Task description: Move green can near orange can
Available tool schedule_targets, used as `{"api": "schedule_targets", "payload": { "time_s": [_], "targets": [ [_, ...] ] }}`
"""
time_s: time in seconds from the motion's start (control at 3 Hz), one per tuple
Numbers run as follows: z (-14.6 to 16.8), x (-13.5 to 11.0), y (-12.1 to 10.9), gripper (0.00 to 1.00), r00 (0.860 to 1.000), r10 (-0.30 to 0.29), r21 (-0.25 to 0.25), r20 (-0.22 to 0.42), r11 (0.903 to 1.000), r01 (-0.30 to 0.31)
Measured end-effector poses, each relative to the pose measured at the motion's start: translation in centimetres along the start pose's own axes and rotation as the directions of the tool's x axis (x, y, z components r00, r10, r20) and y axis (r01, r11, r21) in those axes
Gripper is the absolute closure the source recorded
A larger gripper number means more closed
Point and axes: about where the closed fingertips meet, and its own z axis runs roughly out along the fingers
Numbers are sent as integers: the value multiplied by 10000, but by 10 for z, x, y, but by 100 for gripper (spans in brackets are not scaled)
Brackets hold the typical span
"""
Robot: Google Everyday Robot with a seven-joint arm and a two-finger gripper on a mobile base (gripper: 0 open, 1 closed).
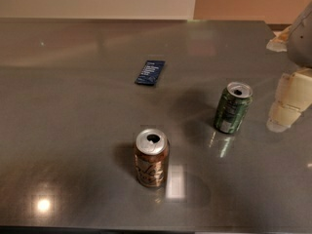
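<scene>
The green can (232, 107) stands upright on the grey table (73, 130), right of centre, with its silver top opened. The orange can (151, 158) stands upright nearer the front, left of the green can and apart from it, with pale script on its side. My gripper (287, 101) hangs at the right edge of the view, just right of the green can and not touching it. Its pale finger (285, 113) is well above the table surface.
A small dark blue packet (150, 72) lies flat on the table behind the cans. The table's far edge meets a pale wall. The front edge runs along the bottom of the view.
</scene>
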Motion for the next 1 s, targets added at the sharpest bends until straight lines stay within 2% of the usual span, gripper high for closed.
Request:
{"api": "schedule_targets", "payload": {
  "time_s": [0.33, 1.0],
  "targets": [
    [0, -1, -1, 0, 10000, 7, 39, 31, 10000, -8],
    [24, -12, -21, 0, 9985, -202, -28, 510, 9998, 204]
  ]
}}
